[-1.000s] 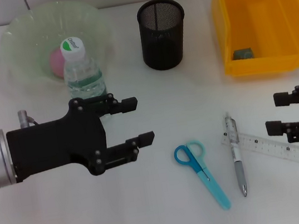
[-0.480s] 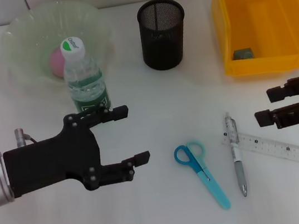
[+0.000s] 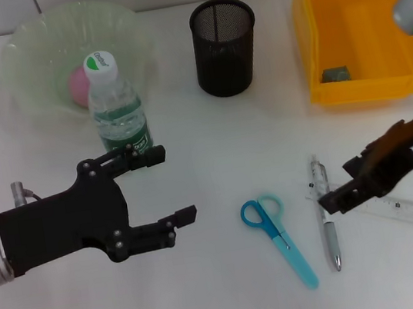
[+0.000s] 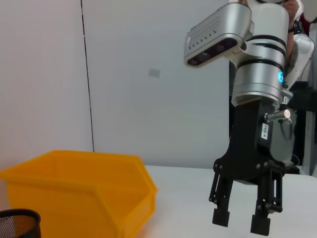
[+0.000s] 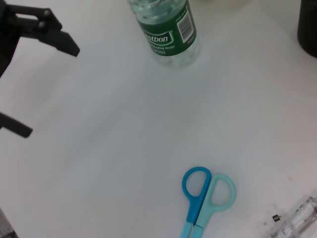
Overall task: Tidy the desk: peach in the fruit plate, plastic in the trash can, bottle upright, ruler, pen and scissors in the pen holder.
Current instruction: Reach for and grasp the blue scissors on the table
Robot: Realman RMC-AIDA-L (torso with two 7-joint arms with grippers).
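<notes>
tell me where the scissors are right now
In the head view, the scissors lie flat on the table right of centre, between the open left gripper and the pen.

Bright, even overhead light washes the white desk (image 3: 212,293); shadows are soft and faint, and the right hand (image 3: 337,195) looks motion-blurred.
</notes>
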